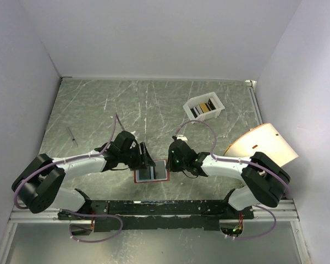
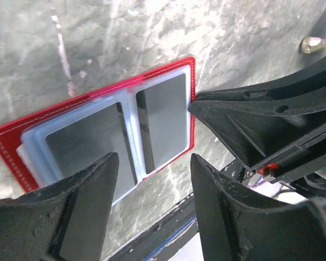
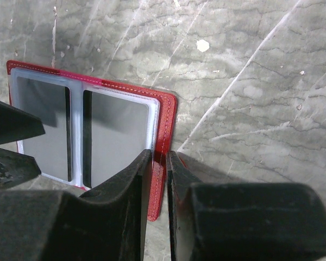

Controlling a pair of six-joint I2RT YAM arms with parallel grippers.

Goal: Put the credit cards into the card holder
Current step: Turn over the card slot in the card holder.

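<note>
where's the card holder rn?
Top view: the card holder lies open by the table's near edge, centred between the left fingers and the right fingers, which pinch its right edge.

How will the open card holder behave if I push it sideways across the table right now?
The card holder lies flat and thin, so it would probably slide, not tip. Its layered clear sleeves look floppy and may buckle or fan. The right pincer seems to pinch its red edge, so it would likely pivot there on the smooth table.
</note>
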